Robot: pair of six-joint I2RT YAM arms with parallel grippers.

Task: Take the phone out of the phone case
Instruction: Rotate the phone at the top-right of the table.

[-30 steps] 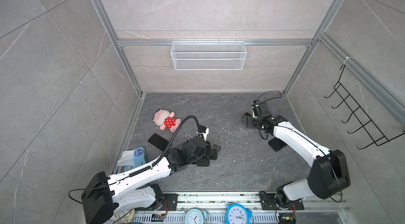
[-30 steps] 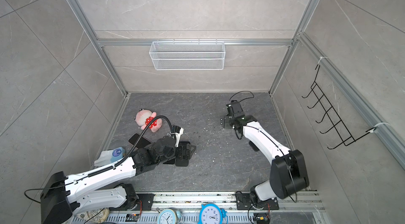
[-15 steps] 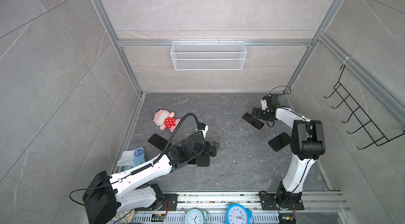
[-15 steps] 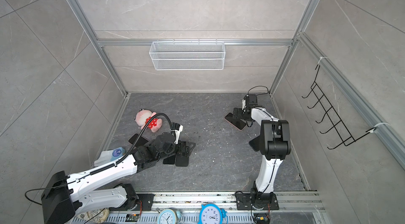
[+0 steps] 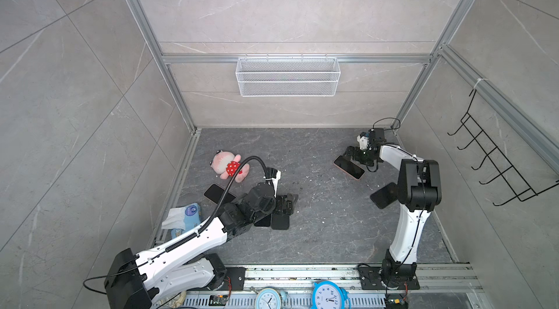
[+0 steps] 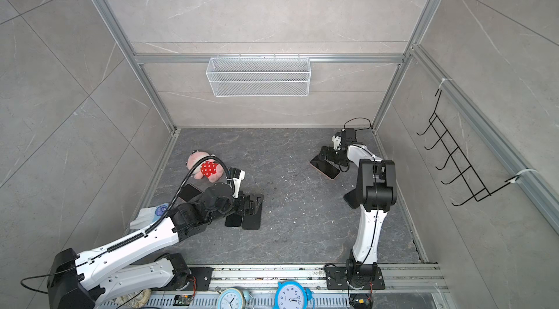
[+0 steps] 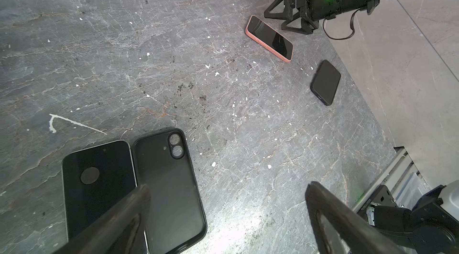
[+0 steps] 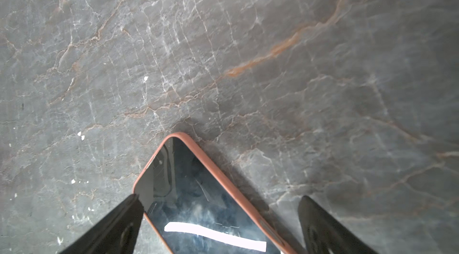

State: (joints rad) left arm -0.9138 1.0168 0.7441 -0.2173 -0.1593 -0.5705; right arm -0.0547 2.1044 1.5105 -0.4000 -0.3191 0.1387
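Note:
A phone in a salmon-pink case [image 5: 348, 167] [image 6: 325, 167] [image 7: 269, 37] lies screen up at the right rear of the floor. My right gripper [image 5: 348, 153] [image 6: 323, 153] [image 8: 219, 198] is open low over it, one finger on each side of the phone's corner [image 8: 198, 203]. Near the middle, an empty black case [image 7: 169, 185] [image 5: 279, 221] lies beside a bare black phone [image 7: 96, 180] [image 5: 262, 221]. My left gripper [image 7: 227, 187] [image 5: 287, 201] [image 6: 257, 201] hangs open well above them and holds nothing.
A black phone [image 5: 384, 195] [image 7: 325, 82] lies by the right arm's upright link. Another dark phone [image 5: 216, 193], a pink plush [image 5: 230, 167] and a tissue pack [image 5: 184, 215] sit at the left. A wire basket [image 5: 287, 76] and black hooks [image 5: 490, 159] hang on the walls.
The right arm has swung inward from the right wall, its elbow now upright, while its gripper stays by the pink-cased phone. The left arm has barely shifted.

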